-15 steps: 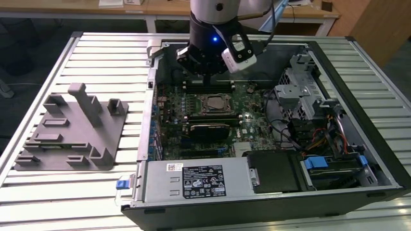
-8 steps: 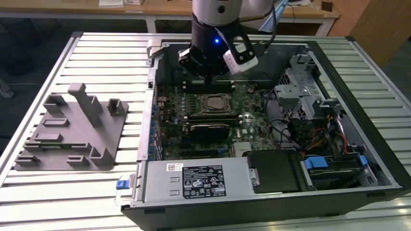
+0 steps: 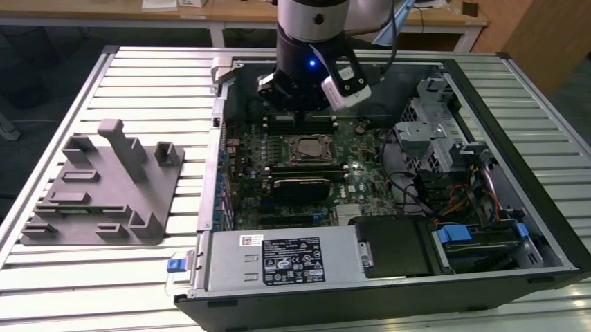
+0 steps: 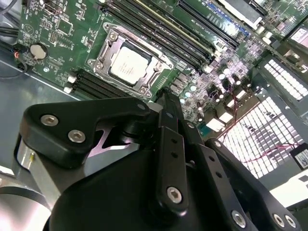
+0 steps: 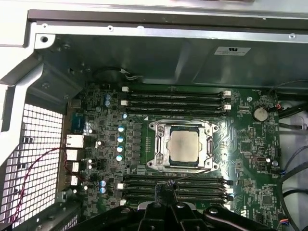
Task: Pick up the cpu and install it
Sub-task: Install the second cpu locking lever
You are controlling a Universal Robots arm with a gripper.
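my end effector (image 4: 165, 98) is hanging closed and empty just above the motherboard (image 5: 250, 144). the cpu (image 5: 183, 146) is already sitting in its socket (image 5: 159, 144), so i am judging the install step nearly finished.

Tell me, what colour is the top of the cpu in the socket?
Silvery-grey; the cpu shows best in the first wrist view.

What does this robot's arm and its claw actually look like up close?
The arm is a thick round column, silvery-grey on top with a black lower section carrying a small blue light. A white, black-faced box is strapped at its side, and a black cable runs off it. The claw is matte black: flat angular link plates joined by shiny silver screws, narrowing to slim fingers.
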